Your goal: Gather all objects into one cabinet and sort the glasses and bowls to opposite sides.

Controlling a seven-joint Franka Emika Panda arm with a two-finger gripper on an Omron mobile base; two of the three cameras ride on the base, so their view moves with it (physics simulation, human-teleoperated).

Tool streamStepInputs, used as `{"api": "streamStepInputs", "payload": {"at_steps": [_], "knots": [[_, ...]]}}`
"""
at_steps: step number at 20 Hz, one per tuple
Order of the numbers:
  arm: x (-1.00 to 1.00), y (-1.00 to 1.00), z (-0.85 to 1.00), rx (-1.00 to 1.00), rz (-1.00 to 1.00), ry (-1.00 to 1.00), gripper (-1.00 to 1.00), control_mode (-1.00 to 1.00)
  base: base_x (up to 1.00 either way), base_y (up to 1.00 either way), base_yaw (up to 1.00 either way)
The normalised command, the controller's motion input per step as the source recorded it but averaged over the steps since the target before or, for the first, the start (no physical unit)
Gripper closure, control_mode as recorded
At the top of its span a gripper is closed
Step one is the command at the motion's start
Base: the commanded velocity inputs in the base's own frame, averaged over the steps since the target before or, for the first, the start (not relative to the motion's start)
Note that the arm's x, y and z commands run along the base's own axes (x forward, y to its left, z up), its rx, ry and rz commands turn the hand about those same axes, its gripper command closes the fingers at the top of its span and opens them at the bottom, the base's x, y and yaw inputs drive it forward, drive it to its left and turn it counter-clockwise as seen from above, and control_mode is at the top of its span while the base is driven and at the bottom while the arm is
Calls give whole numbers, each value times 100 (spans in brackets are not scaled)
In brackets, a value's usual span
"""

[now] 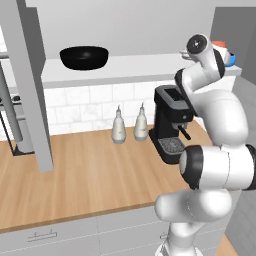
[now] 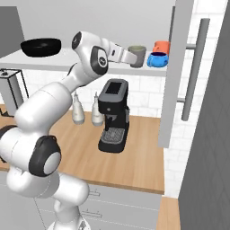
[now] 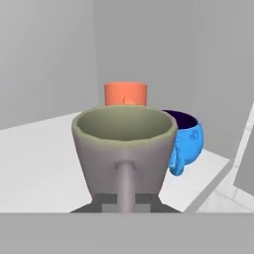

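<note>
Four vessels: all on the pale shelf board [image 2: 54,63] of the wall cabinet [image 2: 177,72].
Tool: my tool [image 2: 133,57] reaches in at the right end of the shelf, its tips drawn tight together on the grey-green cup [image 3: 124,149]; the cup's handle [image 3: 125,184] runs down between the tips in the hand view.
Grey-green cup: upright, mouth up, at the end of my arm [image 2: 81,90], near the right side of the cabinet.
Salmon-red glass [image 3: 126,94]: upright directly behind the cup in the hand view, at the back; whether the two touch I cannot tell.
Blue bowl [image 3: 186,141]: just beside the cup, to its right in the hand view, dark inside, close to the right side panel.
Black bowl [image 1: 84,58]: wide and glossy, alone at the left part of the shelf board, well apart from the other three.
Desk: the wooden desk [image 1: 90,175] below carries a black coffee machine [image 2: 113,114] and two white pear-shaped bottles [image 1: 129,125] against the tiled wall.
</note>
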Motion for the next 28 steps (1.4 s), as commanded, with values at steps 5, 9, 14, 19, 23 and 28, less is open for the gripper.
{"api": "streamStepInputs", "payload": {"at_steps": [5,9,14,19,23,28], "knots": [[6,-21,0,0,-1,1,100,-100,0,0,0],[16,0,0,0,0,0,100,-100,0,0,0],[18,0,0,0,0,0,100,-100,0,0,0],[13,0,0,0,0,0,100,-100,0,0,0],[0,0,0,0,0,0,100,-100,0,0,0],[0,0,-5,0,0,0,100,-100,0,0,0]]}}
